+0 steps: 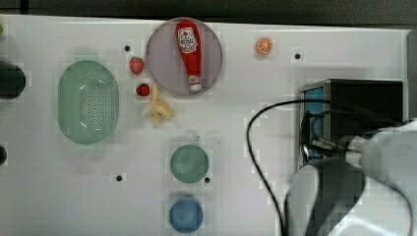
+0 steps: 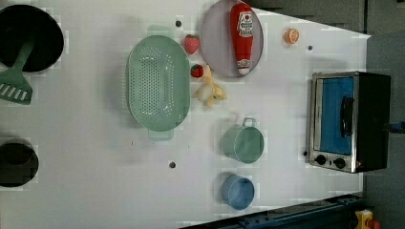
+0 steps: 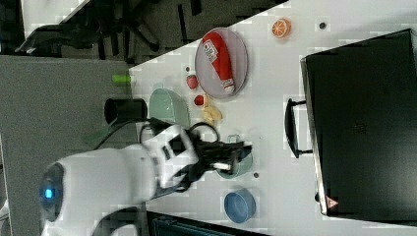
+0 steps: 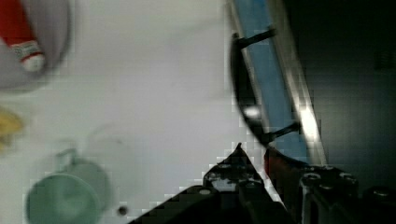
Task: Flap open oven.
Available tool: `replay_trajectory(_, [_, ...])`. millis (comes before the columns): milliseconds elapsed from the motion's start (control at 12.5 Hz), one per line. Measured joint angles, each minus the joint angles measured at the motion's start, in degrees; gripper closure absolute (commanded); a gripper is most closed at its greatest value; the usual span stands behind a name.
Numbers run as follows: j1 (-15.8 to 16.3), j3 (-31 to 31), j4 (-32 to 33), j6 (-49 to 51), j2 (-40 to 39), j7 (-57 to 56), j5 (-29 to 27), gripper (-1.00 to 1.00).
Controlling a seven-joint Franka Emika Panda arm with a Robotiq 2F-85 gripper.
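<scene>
The oven point(image 2: 348, 121) stands at the left view's right edge of the white tabletop point(image 2: 95, 143), its door shut. The blue glass faces the rest of the things, the bar handle point(image 2: 347, 117) runs along the door's top edge, and two black knobs point(image 2: 329, 161) sit at the door's near end in the left view. In the right view the oven point(image 3: 364, 123) shows as a black box with the handle point(image 3: 291, 129) standing off its left side.

The tool point(image 3: 243, 150) points toward the oven in the right view, well apart from the handle. Its jaws stand a little way apart with nothing between them. In the wrist view its dark tip point(image 4: 238, 163) lies just beside one end of the handle point(image 4: 243, 100); whether they touch I cannot tell. In the top view the white arm point(image 1: 364, 187) covers the oven's near end, a black cable point(image 1: 255, 147) looping beside it.

Left of the oven in the left view stand the green cup point(image 2: 242, 142) and, nearer, a blue cup point(image 2: 237, 192). Farther left lies a green colander point(image 2: 158, 82). A grey plate point(image 2: 217, 43) at the far side carries a ketchup bottle point(image 2: 242, 36). Two strawberries point(image 2: 192, 44) and a peeled banana point(image 2: 209, 91) lie between plate and colander. An orange slice point(image 2: 292, 36) sits right of the plate. At the left view's left edge are a black pan point(image 2: 43, 28), a green spatula point(image 2: 16, 81) and a dark bowl point(image 2: 18, 162).
</scene>
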State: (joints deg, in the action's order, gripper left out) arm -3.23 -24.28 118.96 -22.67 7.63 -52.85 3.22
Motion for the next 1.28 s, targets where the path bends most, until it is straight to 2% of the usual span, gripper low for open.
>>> replay_trajectory(320, [-0.8, -3.1, 0.2, -8.2, -7.5, -10.7, -0.3, 0.65])
replay_trajectory(800, [-0.7, -2.5, 4.6, -18.1, -16.3, -12.2, -0.3, 0.65])
replay_trajectory(1040, [-1.0, -1.6, 8.1, -22.6, -17.1, -12.7, -0.3, 0.65])
replay_trajectory(1280, [-0.8, -1.6, 8.4, -24.6, -16.8, -13.0, -0.2, 0.65])
